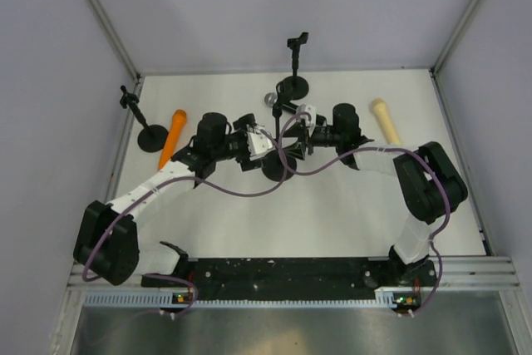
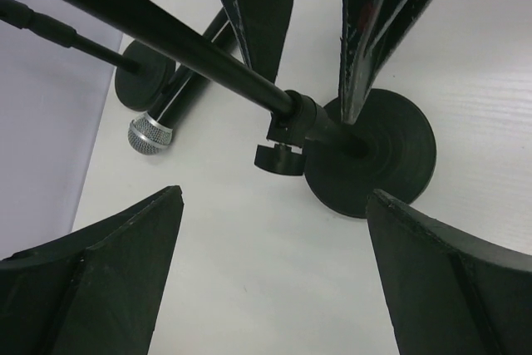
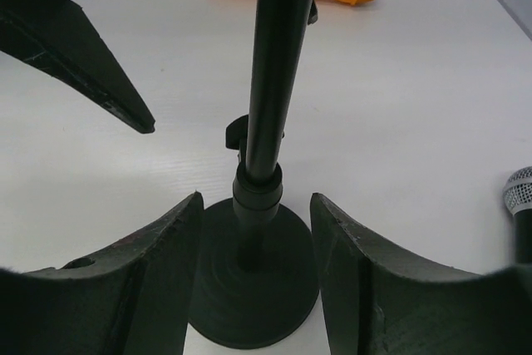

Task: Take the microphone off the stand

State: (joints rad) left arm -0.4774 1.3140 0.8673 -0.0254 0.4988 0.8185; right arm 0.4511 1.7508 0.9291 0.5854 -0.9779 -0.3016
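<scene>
Left claw (image 2: 274, 195) stands wide open, facing the stand (image 2: 399, 151). Right claw (image 3: 256, 201) sits half-closed astride the stand's pole (image 3: 270, 81), apparently not touching it.

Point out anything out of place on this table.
Three microphones lie flat on the table instead of in clips: the orange microphone beside the left stand, the cream microphone near the right edge, the black microphone by the back stand. The left stand and back stand are empty.

No writing, label, brand, number or sign can be read on anything here, neither on the orange microphone (image 1: 173, 137), the cream microphone (image 1: 386, 120), the black microphone (image 2: 154, 130) nor the stand (image 3: 270, 81).
</scene>
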